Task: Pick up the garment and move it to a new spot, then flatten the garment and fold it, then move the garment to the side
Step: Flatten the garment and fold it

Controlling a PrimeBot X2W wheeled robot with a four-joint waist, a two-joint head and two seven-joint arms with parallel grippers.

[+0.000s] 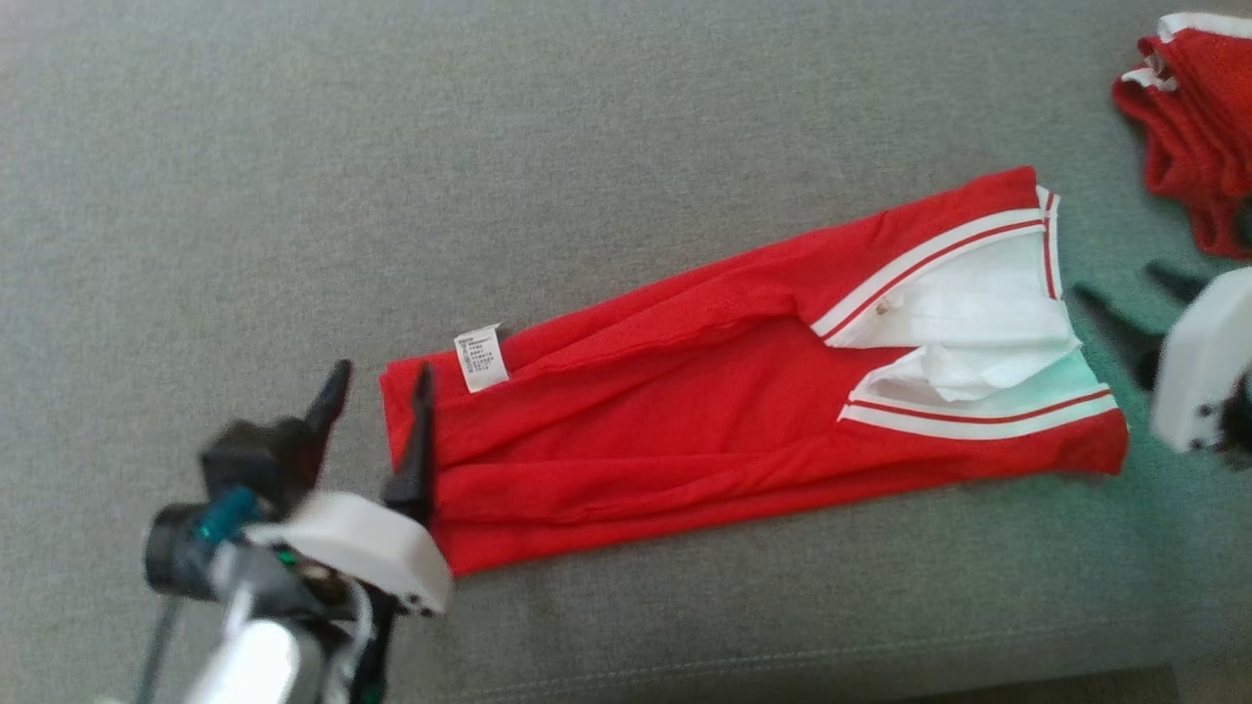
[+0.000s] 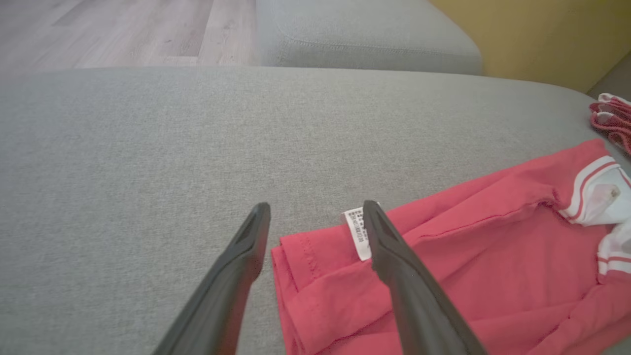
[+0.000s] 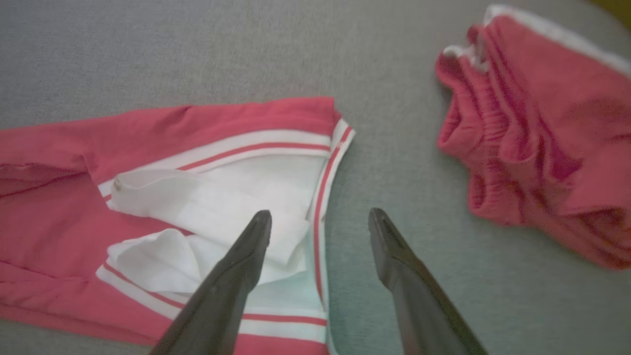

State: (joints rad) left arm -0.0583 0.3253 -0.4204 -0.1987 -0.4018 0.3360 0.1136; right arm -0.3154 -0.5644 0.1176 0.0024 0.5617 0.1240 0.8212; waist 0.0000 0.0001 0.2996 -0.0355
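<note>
The garment (image 1: 685,391) is a red shirt with a white collar and red-striped white trim, folded into a long strip across the grey cushion. A white care label (image 1: 481,358) sticks out at its left end. My left gripper (image 1: 377,386) stands open at that left end, one finger over the red hem (image 2: 315,256), nothing held. My right gripper (image 1: 1125,293) stands open just off the collar end, at the collar's edge (image 3: 325,197) in the right wrist view, empty.
A second red garment (image 1: 1193,117) with white trim lies bunched at the far right (image 3: 537,138). The grey cushion (image 1: 293,147) stretches bare to the left and back. Its front edge runs along the bottom of the head view; wood floor (image 2: 123,29) lies beyond.
</note>
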